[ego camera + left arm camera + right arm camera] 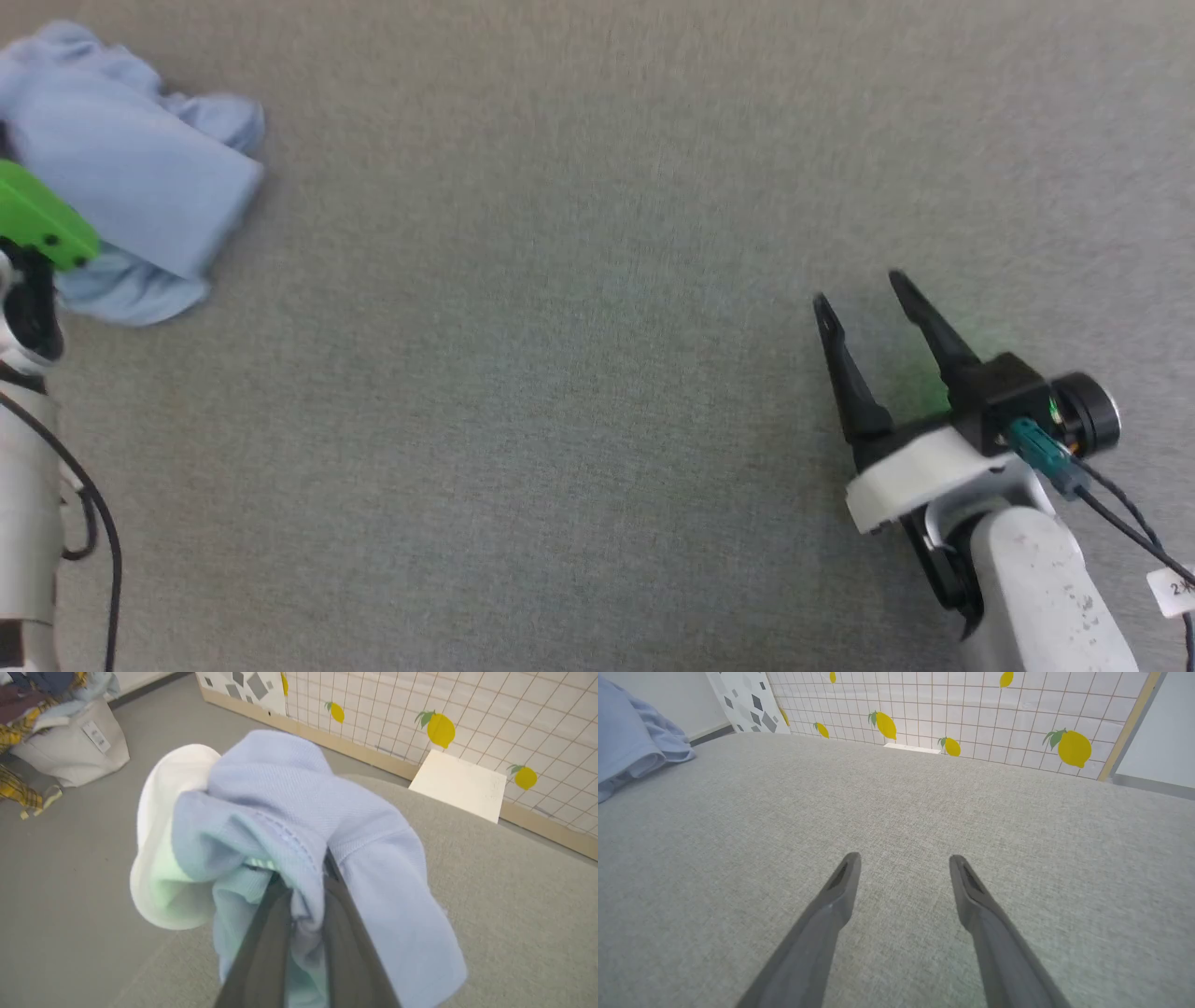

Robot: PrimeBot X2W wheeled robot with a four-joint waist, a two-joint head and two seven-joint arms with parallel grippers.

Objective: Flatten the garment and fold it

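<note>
Gripping the garment between its two dark fingers, the left gripper is pressing its jaws together on a fold of the light blue cloth in the middle of the left wrist view. The cloth is bunching around the fingertips and is covering them, and a white panel of the shirt is bulging out at the left of the bundle.

In the head view the garment is hanging crumpled in the upper left corner of the frame, above the grey fabric surface. A green part of the left arm is overlapping its left side.

The right gripper is staying in the lower right of the head view, well apart from the garment. Its jaws are standing wide open and are holding nothing. In the right wrist view its fingers are pointing over bare grey surface, and the garment is showing at the upper left edge.

A wall with a grid and yellow lemons is running along the top of this view. A pale bag full of clothes is sitting on the floor in the upper left of the left wrist view.
</note>
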